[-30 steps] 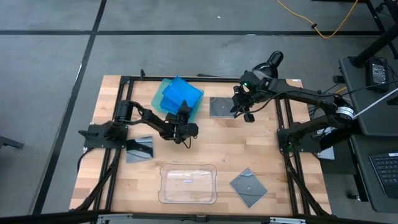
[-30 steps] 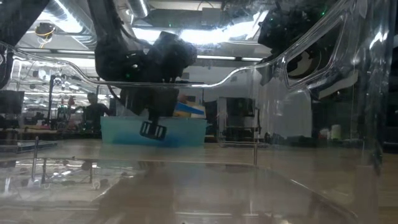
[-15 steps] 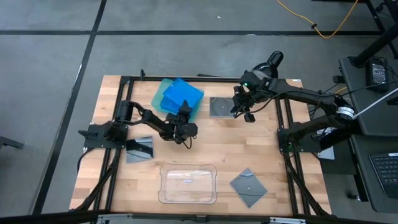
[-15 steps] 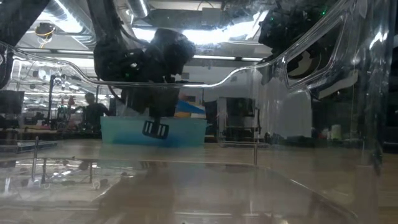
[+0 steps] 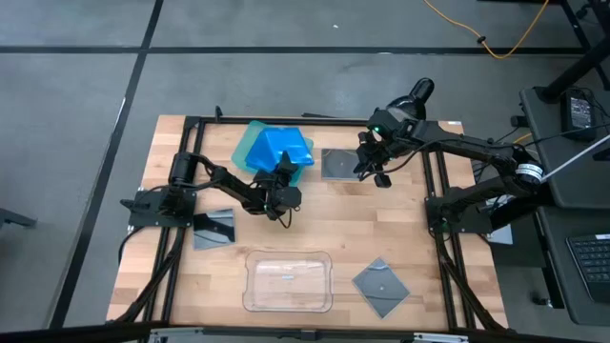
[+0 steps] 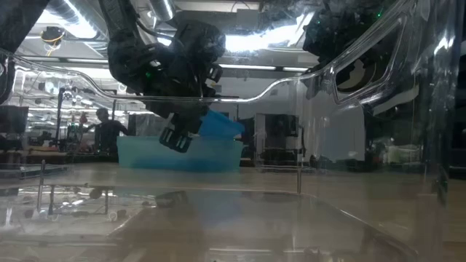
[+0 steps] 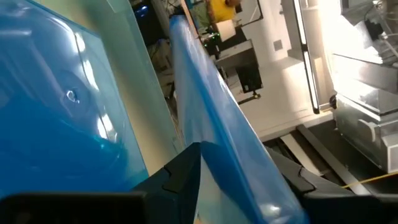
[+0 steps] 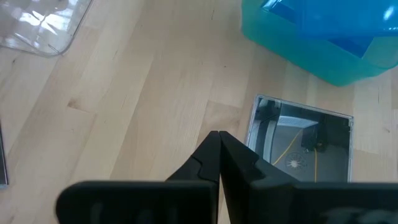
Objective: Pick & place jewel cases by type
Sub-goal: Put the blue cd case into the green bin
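Observation:
A teal tray [image 5: 248, 145] stands at the table's far middle with bright blue jewel cases [image 5: 286, 148] in it. One blue case [image 6: 220, 124] slants up over the tray's rim [image 6: 145, 151]. My left gripper [image 5: 283, 175] stands level at the tray's near right corner, open, with that case's edge [image 7: 217, 106] between its fingers. Dark grey jewel cases lie flat on the wood: one [image 5: 335, 164] right of the tray, one [image 5: 215, 229] at the left, one [image 5: 381, 286] near right. My right gripper [image 8: 218, 138] hovers shut above the first. My left gripper has the slanted blue case's edge [image 7: 249, 174] between its two open fingers [image 7: 181, 174], which come at it level from the near side. I cannot tell whether either finger touches the case. The case's far part lies in the teal tray.
A clear plastic tray [image 5: 288, 281] sits at the near middle. Black frame rails [image 5: 434, 205] run along both sides of the wooden top. Bare wood lies between the two trays. A person [image 6: 102, 131] stands far off in the room behind.
My left gripper has risen a little, rolled, and opened. The blue case that stood tipped up over the teal tray has turned and still stands tipped up. My right arm has kept still.

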